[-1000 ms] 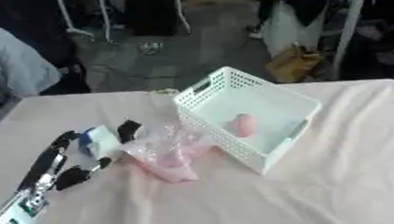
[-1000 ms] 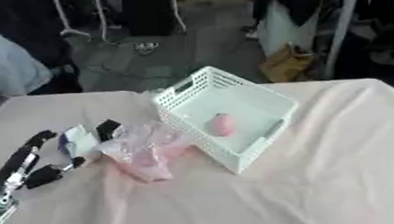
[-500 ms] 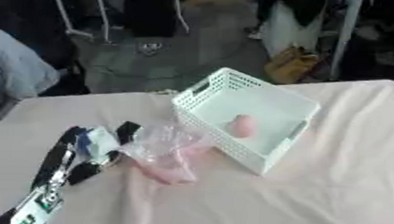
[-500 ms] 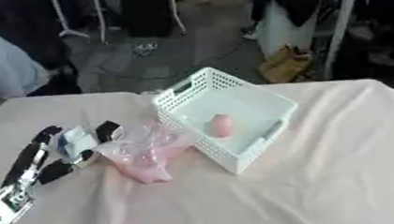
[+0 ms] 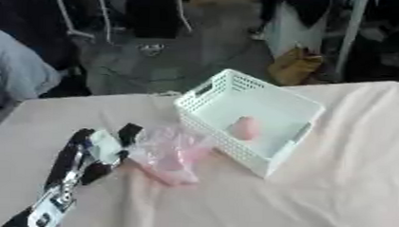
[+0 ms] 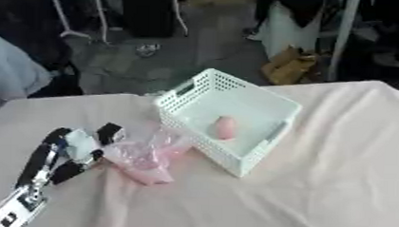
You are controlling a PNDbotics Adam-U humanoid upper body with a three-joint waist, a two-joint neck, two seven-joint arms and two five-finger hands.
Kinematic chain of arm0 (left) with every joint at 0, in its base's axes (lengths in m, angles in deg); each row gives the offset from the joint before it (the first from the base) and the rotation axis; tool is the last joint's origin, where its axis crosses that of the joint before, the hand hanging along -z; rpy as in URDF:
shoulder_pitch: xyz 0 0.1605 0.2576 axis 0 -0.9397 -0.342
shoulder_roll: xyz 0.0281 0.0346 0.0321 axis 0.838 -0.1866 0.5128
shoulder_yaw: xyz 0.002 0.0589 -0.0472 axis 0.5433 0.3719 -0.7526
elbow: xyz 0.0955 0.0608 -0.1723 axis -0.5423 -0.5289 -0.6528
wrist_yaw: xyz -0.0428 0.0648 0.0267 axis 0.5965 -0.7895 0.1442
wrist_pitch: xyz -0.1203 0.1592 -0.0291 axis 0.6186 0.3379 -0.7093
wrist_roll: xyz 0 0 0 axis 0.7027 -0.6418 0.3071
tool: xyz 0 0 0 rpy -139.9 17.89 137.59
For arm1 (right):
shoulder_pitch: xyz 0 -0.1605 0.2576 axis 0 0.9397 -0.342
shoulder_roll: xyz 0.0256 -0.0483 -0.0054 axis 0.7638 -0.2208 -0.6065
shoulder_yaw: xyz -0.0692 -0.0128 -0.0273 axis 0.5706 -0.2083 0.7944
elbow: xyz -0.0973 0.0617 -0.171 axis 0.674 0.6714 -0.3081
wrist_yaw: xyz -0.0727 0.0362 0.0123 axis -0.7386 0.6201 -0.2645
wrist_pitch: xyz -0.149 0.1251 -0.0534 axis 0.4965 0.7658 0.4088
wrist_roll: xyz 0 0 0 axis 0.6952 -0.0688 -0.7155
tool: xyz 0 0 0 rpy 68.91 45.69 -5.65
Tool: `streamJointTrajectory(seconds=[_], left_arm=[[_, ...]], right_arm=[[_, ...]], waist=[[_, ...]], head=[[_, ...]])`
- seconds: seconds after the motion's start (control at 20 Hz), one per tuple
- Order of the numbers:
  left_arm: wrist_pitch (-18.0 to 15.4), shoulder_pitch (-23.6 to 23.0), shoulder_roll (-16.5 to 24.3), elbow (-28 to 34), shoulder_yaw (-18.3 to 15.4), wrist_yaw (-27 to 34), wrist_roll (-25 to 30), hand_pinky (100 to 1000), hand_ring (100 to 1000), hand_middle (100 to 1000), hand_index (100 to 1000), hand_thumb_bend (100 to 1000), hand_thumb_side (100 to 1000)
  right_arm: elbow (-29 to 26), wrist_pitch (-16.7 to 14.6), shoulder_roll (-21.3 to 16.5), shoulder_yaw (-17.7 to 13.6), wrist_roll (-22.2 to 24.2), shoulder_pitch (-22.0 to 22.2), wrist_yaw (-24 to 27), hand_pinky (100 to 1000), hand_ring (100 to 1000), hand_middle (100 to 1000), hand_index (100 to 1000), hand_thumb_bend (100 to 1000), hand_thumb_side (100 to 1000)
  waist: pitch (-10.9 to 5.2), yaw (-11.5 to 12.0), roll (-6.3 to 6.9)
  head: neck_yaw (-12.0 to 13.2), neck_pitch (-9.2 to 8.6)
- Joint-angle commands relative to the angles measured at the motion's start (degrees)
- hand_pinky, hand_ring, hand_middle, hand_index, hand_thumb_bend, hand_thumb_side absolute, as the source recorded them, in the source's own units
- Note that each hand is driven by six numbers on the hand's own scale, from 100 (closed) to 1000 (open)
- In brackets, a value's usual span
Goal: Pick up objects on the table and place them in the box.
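A white slotted box (image 5: 205, 100) stands near the middle of the pink-clothed table, with a small pink rounded object (image 5: 244, 128) inside it. A crumpled clear pink bag (image 5: 170, 155) lies on the cloth, touching the box's near-left wall. My left hand (image 5: 98, 150), black with a pale object between its fingers, reaches in from the lower left. Its fingers are spread and fairly straight, and the fingertips (image 5: 129, 131) sit at the bag's left edge. I cannot tell whether they touch the bag. My right hand shows in neither view.
The table's far edge (image 5: 112, 95) runs just behind the box, with floor, chair legs and a brown bag (image 5: 294, 66) beyond it. A person's grey sleeve (image 5: 17, 73) shows at the far left. Bare cloth (image 5: 333, 186) spreads to the right and front.
The whole picture has shifted a little. My left hand stays beside the pink bag, edged slightly toward it. The box and bag have not moved.
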Motion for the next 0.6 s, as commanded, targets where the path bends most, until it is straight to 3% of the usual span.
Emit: streamJointTrajectory(seconds=[0.05, 0.6], left_arm=[[-0.08, 1.11, 0.33, -1.71, -1.05, -1.15, -0.86, 941, 1000, 951, 1000, 930, 669], [-0.24, 2.96, -1.09, -7.34, -3.3, -1.32, -7.35, 842, 988, 865, 940, 794, 703]], right_arm=[[-0.86, -0.13, -0.53, -0.07, 0.16, -1.09, 0.37, 853, 921, 830, 836, 100, 795], [-0.86, -0.13, -0.42, 0.07, 0.39, -1.18, 0.58, 854, 922, 831, 837, 100, 789]], waist=[[0.16, 0.05, -0.31], [0.37, -0.02, -0.48]], head=[[0.19, -0.27], [0.39, -0.52]])
